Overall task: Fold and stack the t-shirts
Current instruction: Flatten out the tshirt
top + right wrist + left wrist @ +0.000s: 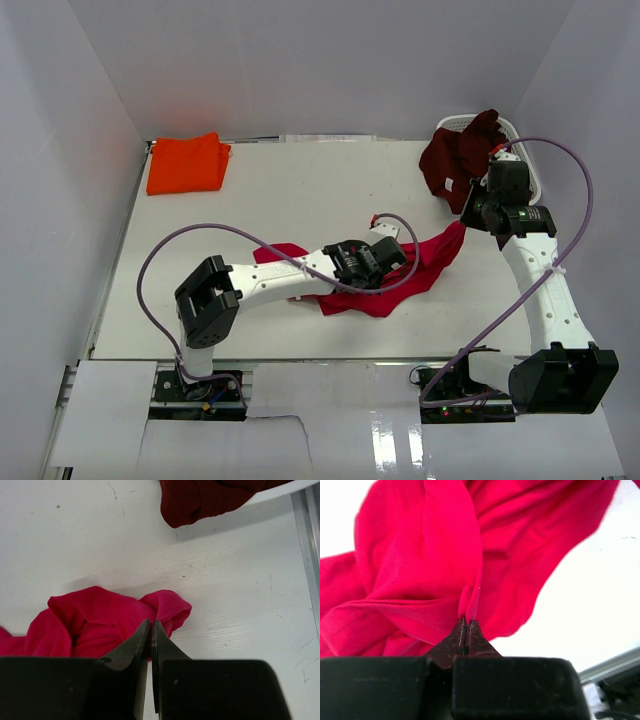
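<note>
The crimson red t-shirt [420, 272] lies crumpled at mid table. My left gripper [400, 257] sits over its middle, shut on a raised fold of the red cloth [435, 565], the tips [466, 621] pinching it. My right gripper [470, 224] is at the shirt's pointed right corner, jaws shut [151, 623] with the red cloth [100, 615] gathered at the tips. The orange t-shirt [187, 163] lies folded at the far left corner. The dark maroon t-shirt [458, 158] with a small white tag hangs out of the basket, also seen from the right wrist [200, 500].
A white lattice basket [527, 160] stands at the far right corner, its rim [272, 493] just beyond the right gripper. The table's metal edge rail [306, 545] runs along the right. White walls close in the table on three sides.
</note>
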`<state>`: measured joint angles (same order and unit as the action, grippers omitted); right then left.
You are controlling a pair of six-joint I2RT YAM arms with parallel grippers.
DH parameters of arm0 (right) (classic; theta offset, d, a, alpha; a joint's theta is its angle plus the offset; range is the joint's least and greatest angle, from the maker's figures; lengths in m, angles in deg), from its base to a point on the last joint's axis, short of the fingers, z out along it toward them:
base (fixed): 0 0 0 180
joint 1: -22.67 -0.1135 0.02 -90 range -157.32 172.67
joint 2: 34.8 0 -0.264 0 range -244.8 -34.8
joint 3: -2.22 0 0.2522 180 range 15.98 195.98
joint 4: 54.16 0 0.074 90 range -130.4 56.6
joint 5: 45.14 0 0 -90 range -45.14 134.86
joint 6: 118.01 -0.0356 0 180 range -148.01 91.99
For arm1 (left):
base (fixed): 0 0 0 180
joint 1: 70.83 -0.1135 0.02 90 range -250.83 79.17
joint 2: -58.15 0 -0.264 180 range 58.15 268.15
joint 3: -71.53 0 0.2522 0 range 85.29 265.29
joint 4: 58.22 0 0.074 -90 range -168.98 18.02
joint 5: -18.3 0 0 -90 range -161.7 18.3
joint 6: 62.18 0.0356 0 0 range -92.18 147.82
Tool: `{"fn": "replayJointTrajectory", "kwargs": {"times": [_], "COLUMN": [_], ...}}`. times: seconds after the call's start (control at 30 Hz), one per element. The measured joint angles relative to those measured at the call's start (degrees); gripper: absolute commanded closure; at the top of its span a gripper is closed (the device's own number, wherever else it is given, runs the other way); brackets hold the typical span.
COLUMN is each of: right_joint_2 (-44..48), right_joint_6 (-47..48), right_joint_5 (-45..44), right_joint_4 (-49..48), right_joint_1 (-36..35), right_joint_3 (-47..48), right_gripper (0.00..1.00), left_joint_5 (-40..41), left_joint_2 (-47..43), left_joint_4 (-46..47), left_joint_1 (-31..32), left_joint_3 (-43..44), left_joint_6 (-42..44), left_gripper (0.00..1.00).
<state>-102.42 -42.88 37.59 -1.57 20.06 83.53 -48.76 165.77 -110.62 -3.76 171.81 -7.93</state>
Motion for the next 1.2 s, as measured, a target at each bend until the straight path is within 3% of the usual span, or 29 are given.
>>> {"fn": "replayJointTrajectory", "kwargs": {"times": [0.2,0.3,0.33,0.53,0.6,0.93,1.2], "right_joint_2": [0.0,-0.02,-0.02,-0.02,-0.02,-0.02,-0.02], "right_joint_6": [0.0,0.0,0.0,0.0,0.0,0.0,0.0], "right_joint_5": [0.04,0.22,0.24,0.37,0.37,0.42,0.61], "right_joint_4": [-0.04,-0.04,-0.04,-0.04,-0.04,-0.07,-0.07], "right_joint_1": [0.0,0.0,0.0,0.0,0.0,0.0,0.0], "right_joint_3": [-0.37,-0.66,-0.66,-0.7,-0.7,-0.72,-0.72], "right_gripper": [0.92,0.92,0.92,0.92,0.92,0.92,0.92], "left_joint_5": [-2.27,-4.15,-4.85,-7.43,-7.58,-7.96,-9.49], "left_joint_2": [-0.33,-0.33,-0.31,-0.35,-0.63,-9.79,-9.14], "left_joint_4": [0.13,0.98,1.29,3.45,4.15,8.22,6.14], "left_joint_1": [1.4,2.43,2.78,3.98,4.04,3.85,-1.03], "left_joint_3": [-1.18,-3.17,-3.87,-5.84,-5.88,-6.56,-3.76], "left_joint_6": [-3.61,-4.83,-5.22,-5.4,-4.55,2.89,11.85], "left_gripper": [0.96,0.8,0.69,0.52,0.43,0.3,0.33]}}
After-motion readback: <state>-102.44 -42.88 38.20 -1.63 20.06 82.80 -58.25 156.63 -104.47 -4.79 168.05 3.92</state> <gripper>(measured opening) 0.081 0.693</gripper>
